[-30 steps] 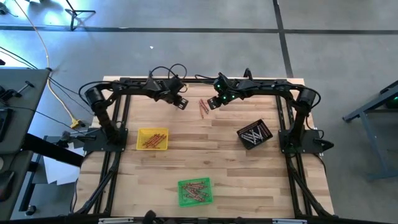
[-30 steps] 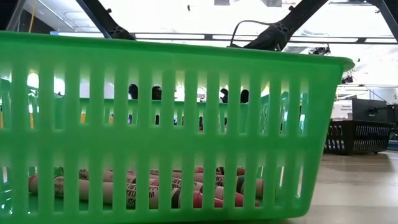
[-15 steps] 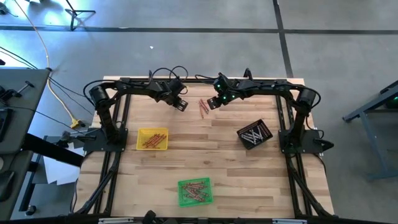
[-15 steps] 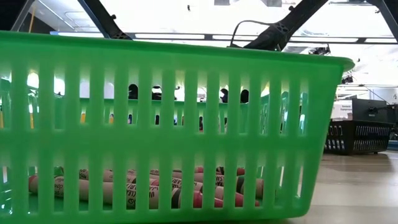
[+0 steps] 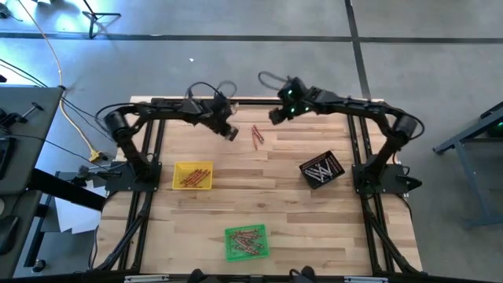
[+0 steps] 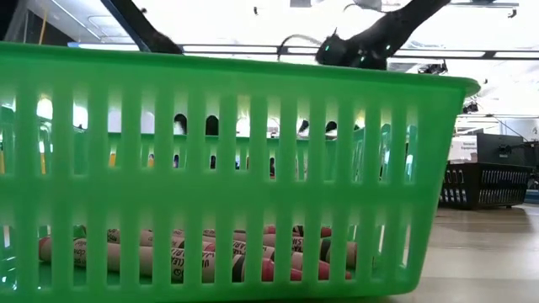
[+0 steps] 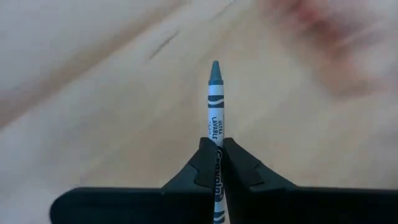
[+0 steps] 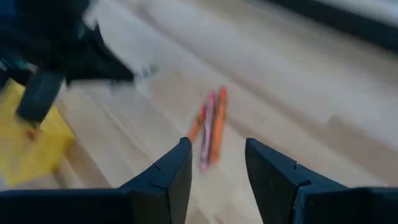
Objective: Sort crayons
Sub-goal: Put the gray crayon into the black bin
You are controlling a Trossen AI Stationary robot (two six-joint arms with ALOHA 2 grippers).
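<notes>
Right now a blue-tipped crayon (image 7: 215,106) is pinched between the closed fingers of the left gripper (image 7: 215,163), its paper-wrapped body sticking out ahead over bare wood at the far side of the table (image 5: 267,189). It looks light and stiff, a thin waxy stick that I'd guess snaps if squeezed hard or levered sideways; the paper sleeve gives the pads something to bite on, and mid-body seems the safest place to take it. A few loose crayons (image 5: 256,135) lie close together on the table just beside that gripper. More sit sorted in the yellow tray (image 5: 192,175), the green tray (image 5: 246,242) and the black tray (image 5: 321,170). The right gripper (image 8: 217,163) hovers with fingers partly open above the loose ones, holding nothing.
</notes>
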